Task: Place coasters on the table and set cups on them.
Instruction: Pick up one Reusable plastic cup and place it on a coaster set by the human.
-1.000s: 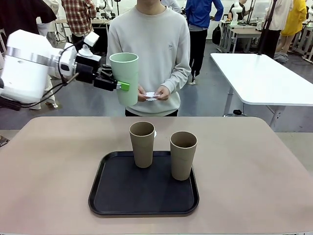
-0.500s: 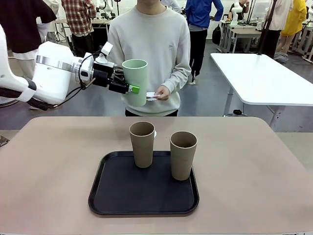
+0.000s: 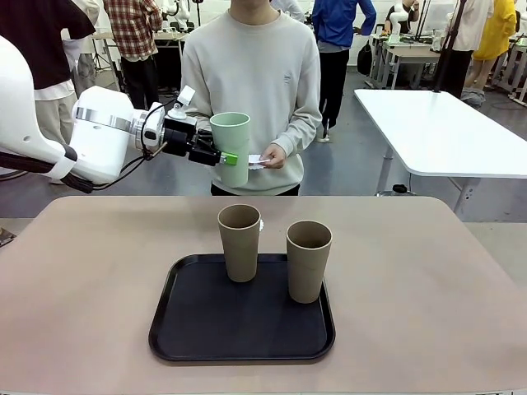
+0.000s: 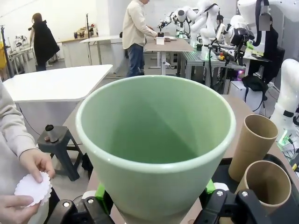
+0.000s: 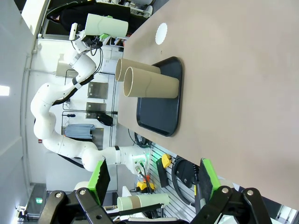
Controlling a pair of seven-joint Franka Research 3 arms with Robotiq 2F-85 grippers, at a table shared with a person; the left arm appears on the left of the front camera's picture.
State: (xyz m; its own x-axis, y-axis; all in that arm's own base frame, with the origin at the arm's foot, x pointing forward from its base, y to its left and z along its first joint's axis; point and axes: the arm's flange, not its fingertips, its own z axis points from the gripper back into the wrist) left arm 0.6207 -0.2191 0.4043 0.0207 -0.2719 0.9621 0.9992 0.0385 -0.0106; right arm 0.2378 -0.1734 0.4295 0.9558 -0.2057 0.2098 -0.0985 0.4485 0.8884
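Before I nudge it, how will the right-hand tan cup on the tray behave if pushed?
The tan cup is tall and tapers to a narrow base, so a push near its rim would probably tip it. It looks empty, so likely light. Its matte wall probably isn't slippery.

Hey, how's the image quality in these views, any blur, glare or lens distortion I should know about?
Front view: even light, sharp, no glare on the beige matte tabletop, a faint sheen on the black rounded-square tray's rim. Left wrist view: the wide lens swells the close pale mint green tumbler. Right wrist view: rolled sideways, so the tabletop stands upright, yet crisp.
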